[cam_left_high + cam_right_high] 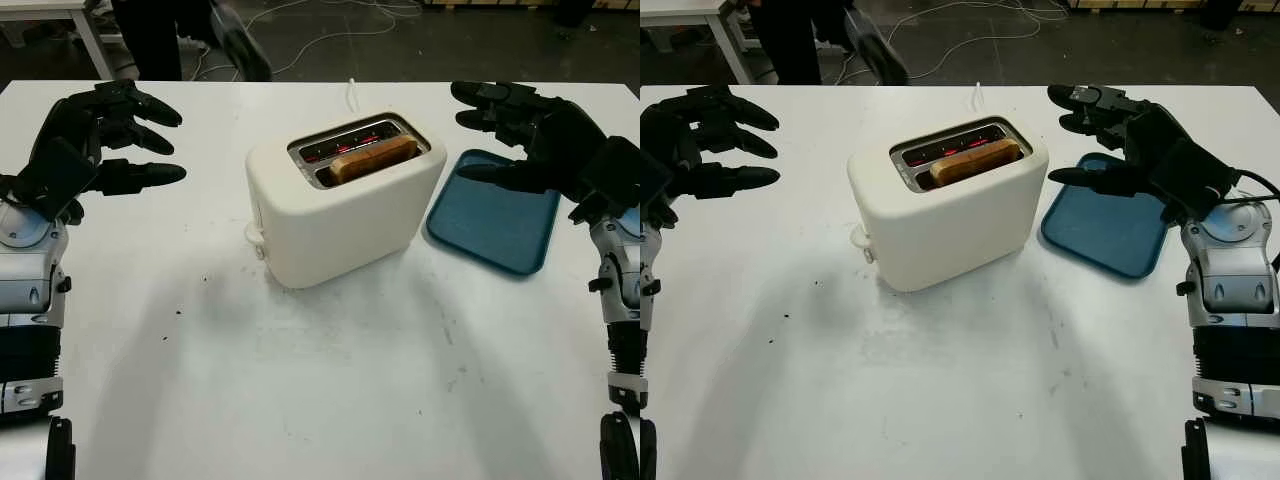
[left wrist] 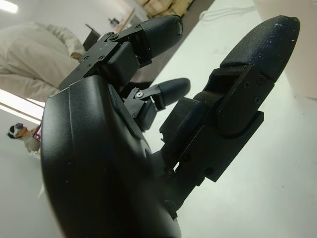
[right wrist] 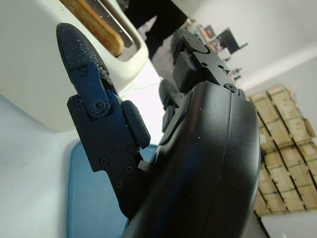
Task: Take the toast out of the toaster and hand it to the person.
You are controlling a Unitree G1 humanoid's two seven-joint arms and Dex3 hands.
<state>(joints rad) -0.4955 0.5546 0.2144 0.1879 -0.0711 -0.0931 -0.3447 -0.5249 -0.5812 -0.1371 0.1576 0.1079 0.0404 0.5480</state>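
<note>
Toast (image 1: 373, 158) sits in the toaster (image 1: 340, 215); blue tray (image 1: 495, 225) beside it.

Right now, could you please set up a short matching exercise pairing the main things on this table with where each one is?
Things:
1. toast
2. blue tray
3. left hand
4. right hand

Places:
A. open, above the blue tray
B. flat on the table beside the toaster
C. in the toaster's slot
D. open, above the table on the toaster's other side

Pairs: 1-C, 2-B, 3-D, 4-A
</note>
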